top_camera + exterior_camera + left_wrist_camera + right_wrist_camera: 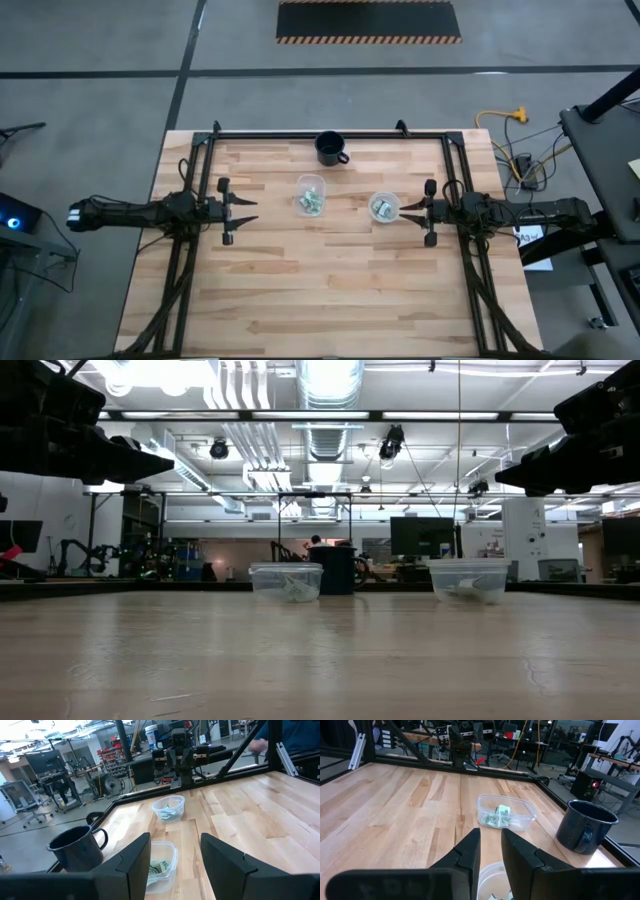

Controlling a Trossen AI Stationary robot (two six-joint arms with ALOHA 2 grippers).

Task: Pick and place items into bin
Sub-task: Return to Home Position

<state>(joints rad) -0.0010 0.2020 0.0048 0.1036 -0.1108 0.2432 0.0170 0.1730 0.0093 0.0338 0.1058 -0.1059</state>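
Two clear cups stand on the wooden table, the left cup (310,195) and the right cup (385,207). Each holds small pale green and white packets (312,202), also plain in the right wrist view (500,815). My left gripper (243,209) hovers open to the left of the left cup (162,865), above the table. My right gripper (410,211) hovers just right of the right cup (492,877), its fingers a narrow gap apart. Neither gripper touches anything.
A dark blue mug (331,148) stands near the table's far edge, behind the cups. A black frame (330,135) runs along the far and side edges. Bare wood (330,290) spreads over the near half. A person's hand and blue sleeve (280,735) show beyond the table.
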